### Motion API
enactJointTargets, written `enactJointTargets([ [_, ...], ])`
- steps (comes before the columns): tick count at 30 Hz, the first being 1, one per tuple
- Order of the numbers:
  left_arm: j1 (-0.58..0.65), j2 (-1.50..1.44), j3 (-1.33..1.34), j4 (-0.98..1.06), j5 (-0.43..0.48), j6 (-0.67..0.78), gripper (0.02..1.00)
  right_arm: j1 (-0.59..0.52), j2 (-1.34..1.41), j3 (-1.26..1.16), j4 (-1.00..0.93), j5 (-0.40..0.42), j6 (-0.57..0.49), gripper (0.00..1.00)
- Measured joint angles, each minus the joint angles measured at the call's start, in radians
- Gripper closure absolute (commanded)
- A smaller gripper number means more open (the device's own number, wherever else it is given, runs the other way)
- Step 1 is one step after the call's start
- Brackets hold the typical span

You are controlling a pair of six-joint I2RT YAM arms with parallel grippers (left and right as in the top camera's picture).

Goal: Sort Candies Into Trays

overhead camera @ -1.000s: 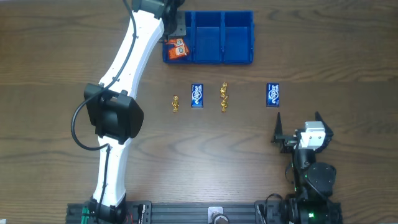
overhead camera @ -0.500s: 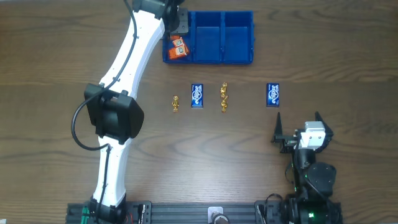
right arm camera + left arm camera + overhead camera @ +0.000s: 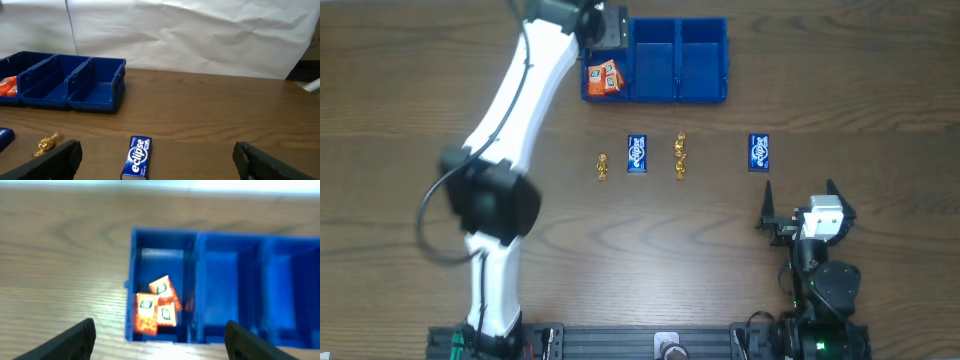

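Observation:
A blue three-compartment tray [image 3: 703, 60] stands at the far middle of the table. Three orange candies [image 3: 603, 77] lie in its left compartment, and my left gripper [image 3: 610, 28] hovers open and empty above them. In the left wrist view the orange candies [image 3: 157, 311] lie below the open left gripper [image 3: 160, 329]. Two blue gum packs [image 3: 637, 153] [image 3: 758, 152] and gold candies [image 3: 603, 166] [image 3: 680, 155] lie in a row on the table. My right gripper [image 3: 800, 202] is open near its base, with the nearest gum pack [image 3: 136, 157] just ahead of it.
The tray's middle and right compartments [image 3: 95, 85] hold nothing. The brown wooden table [image 3: 880, 120] has free room to the left and right of the candy row. A white sheet [image 3: 200, 35] hangs behind the table's far edge.
My left arm has lifted and drawn back from the tray's left compartment, its elbow swinging left, so more of the orange candies shows. The right arm has not moved.

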Motion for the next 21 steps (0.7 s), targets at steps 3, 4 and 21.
enactJointTargets([
  [3,-0.013,-0.246,-0.184,0.154,-0.035,0.013,0.11,0.0,0.0,0.0,0.0,0.0,0.0,0.003],
  [4,-0.017,-0.344,-0.243,0.198,-0.048,0.018,0.093,0.0,0.0,0.0,0.0,0.0,0.0,0.003],
  [21,0.271,-1.6,-1.53,0.956,0.082,0.228,0.018,0.0,-0.001,0.0,0.001,0.0,0.0,0.003],
])
